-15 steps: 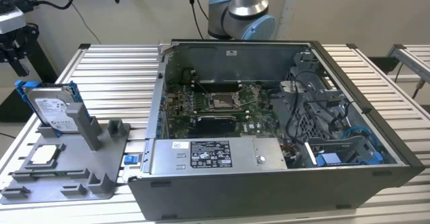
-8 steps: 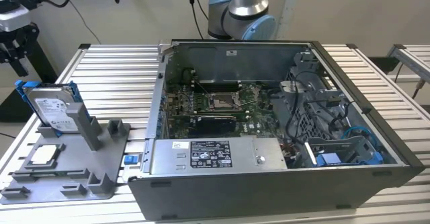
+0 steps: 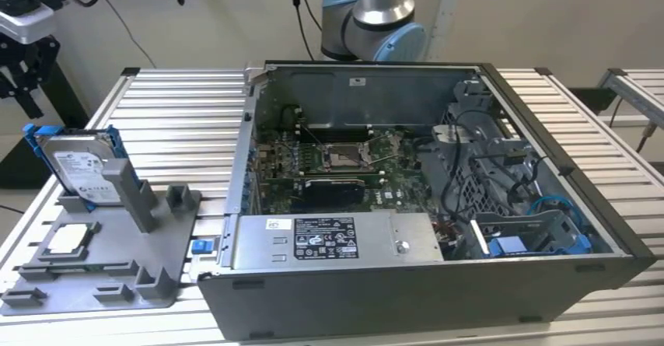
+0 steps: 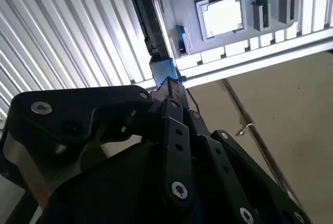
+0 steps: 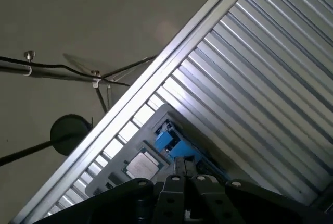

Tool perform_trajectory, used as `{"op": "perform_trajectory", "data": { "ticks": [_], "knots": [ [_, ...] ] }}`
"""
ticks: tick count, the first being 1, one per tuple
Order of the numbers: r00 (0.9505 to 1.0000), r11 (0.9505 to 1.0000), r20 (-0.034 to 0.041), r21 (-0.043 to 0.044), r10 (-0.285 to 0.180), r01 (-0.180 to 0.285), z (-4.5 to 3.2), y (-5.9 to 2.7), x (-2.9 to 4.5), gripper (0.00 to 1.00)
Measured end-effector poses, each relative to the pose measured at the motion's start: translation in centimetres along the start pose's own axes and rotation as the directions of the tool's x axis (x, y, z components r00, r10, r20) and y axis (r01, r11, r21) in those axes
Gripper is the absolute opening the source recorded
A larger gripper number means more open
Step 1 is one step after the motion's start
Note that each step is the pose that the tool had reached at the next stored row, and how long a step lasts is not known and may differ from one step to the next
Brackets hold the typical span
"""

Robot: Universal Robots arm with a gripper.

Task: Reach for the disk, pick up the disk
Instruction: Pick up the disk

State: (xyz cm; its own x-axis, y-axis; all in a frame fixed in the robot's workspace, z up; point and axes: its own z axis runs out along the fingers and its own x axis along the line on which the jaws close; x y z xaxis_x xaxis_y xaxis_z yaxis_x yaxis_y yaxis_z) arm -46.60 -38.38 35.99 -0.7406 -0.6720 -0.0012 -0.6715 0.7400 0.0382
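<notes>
1. At the far left of the exterior view the claw [image 3: 23, 89] hung above the slatted table [image 3: 176, 113]. In the first wrist view its tips looked drawn together with nothing between them, so I took it for closed and empty.
2. The disk [image 3: 81, 167] stood at about four o'clock from the claw and apart from it. It was upright on one edge in a slot at the far end of the grey holder [image 3: 124, 284].
3. To my eye the reach wanted the jaws spread wider than the disk is thick before any descent. In the second wrist view the disk showed edge-on just beyond the tips, so one jaw would belong on each flat face.
4. I judged a hold near the middle of the top edge to be safest. A lift straight toward twelve o'clock should then let the disk slide out of its slot without levering against the holder's posts.
5. The disk was a flat, silver-grey rectangle with a white printed label facing the room. A blue caddy [image 3: 34, 140] framed its sides and top. It looked rigid and smooth-faced, likely to slip under a light squeeze.
6. A processor chip [image 3: 64, 239] lay flat on the holder at six o'clock from the disk. The open computer case [image 3: 415, 299] sat at three o'clock, just beside the holder.
</notes>
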Motion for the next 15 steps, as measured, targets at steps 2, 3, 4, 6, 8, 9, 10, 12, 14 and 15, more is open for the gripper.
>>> {"op": "perform_trajectory", "data": {
  "ticks": [2,3,4,6,8,9,10,12,14,15],
  "knots": [
    [0.9993,0.9993,-0.0015,-0.0001,-0.037,0.037,0.00,0.00,0.00,0.00],
    [0.9985,0.9985,-0.0021,-0.0001,-0.055,0.055,0.00,0.00,0.00,0.00],
    [0.9974,0.9974,-0.0029,-0.0002,-0.073,0.073,0.00,0.00,0.00,0.00],
    [0.9941,0.9941,-0.0041,-0.0003,-0.109,0.109,0.00,0.00,0.00,0.00],
    [0.9893,0.9894,-0.0056,-0.0005,-0.146,0.146,0.00,0.00,0.00,0.00],
    [0.9865,0.9865,-0.0062,-0.0007,-0.164,0.164,0.00,0.00,0.00,0.00],
    [0.9834,0.9834,-0.0069,-0.0008,-0.181,0.181,0.00,0.00,0.00,0.00],
    [0.9763,0.9764,-0.0082,-0.0011,-0.216,0.216,0.00,0.00,0.00,0.00],
    [0.9676,0.9677,-0.0096,-0.0015,-0.252,0.252,0.00,0.00,0.00,0.00],
    [0.9631,0.9631,-0.0102,-0.0017,-0.269,0.269,0.00,0.00,0.00,0.00]
  ]
}}
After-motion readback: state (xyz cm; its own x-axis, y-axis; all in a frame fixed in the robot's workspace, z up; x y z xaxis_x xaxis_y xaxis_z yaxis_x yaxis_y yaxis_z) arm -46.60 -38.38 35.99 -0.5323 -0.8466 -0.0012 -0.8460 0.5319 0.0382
